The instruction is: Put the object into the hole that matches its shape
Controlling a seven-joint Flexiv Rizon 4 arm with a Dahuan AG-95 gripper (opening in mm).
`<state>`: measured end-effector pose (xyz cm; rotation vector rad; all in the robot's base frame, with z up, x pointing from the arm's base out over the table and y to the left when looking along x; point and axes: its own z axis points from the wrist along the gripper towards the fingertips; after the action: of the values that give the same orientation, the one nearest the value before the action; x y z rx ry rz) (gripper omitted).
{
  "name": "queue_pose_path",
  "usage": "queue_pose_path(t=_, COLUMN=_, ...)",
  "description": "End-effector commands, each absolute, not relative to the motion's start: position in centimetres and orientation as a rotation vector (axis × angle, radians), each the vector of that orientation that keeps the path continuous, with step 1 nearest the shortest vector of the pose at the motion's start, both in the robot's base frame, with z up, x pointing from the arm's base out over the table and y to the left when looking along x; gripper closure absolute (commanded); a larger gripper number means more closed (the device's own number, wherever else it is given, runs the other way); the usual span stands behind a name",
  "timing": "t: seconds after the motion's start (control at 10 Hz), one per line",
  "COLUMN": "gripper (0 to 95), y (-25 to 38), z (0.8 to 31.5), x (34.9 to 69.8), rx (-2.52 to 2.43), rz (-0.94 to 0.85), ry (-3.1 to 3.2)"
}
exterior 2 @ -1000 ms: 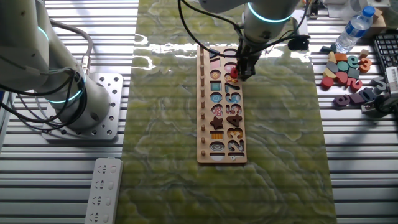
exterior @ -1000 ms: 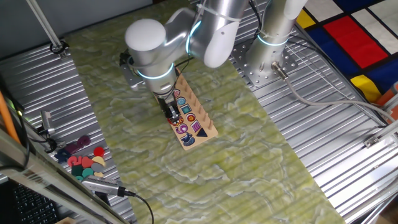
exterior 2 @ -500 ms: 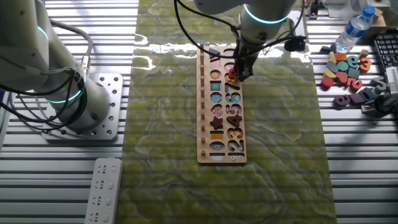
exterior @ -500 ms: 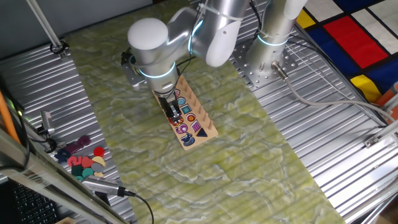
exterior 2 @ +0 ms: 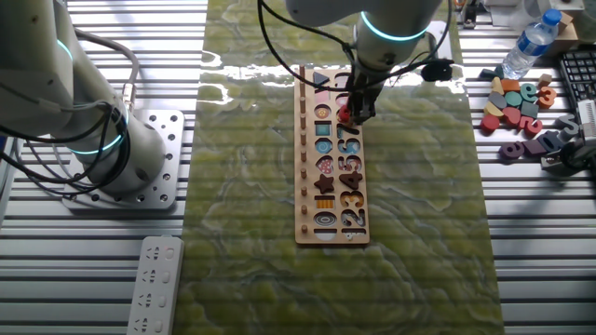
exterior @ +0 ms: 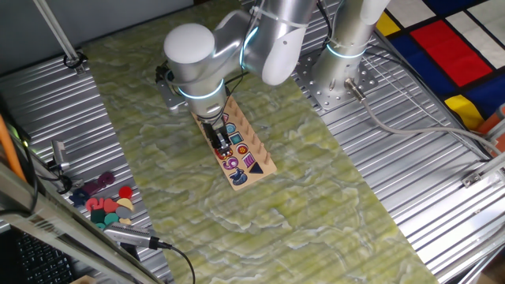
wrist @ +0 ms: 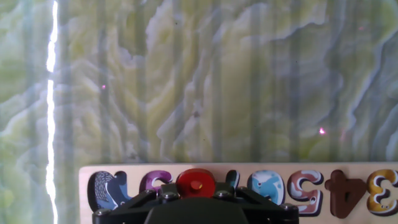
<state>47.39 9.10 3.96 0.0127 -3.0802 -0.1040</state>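
Observation:
The object is a small bright-red roundish piece (wrist: 196, 182) with a hole through it. It sits between my fingers, just over the number row of the wooden puzzle board (wrist: 86, 173). In the other fixed view my gripper (exterior 2: 352, 109) is shut on the red piece (exterior 2: 345, 114) above the far end of the board (exterior 2: 303, 191). In the first fixed view the gripper (exterior: 222, 144) hangs over the board (exterior: 267, 164), and the red piece can be seen between the fingers. I cannot tell whether the piece touches the board.
Loose coloured pieces lie beside the mat (exterior 2: 520, 104), also seen in the first fixed view (exterior: 106, 203). A water bottle (exterior 2: 525, 45) stands at the far right. A second arm (exterior 2: 84, 112) stands at the left, with a power strip (exterior 2: 155, 285) in front of it.
My gripper has hardly moved, with the red piece still held.

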Motion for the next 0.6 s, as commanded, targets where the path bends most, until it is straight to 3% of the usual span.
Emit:
queue_pose_path(t=0.1, gripper=95.0, y=9.03, z=3.68, x=47.28, rx=0.013, rz=-0.107, ry=-3.085)
queue_pose_path(t=0.6, gripper=95.0, y=9.6, z=3.32, x=47.14, rx=-0.009, rz=-0.11, ry=-3.089)
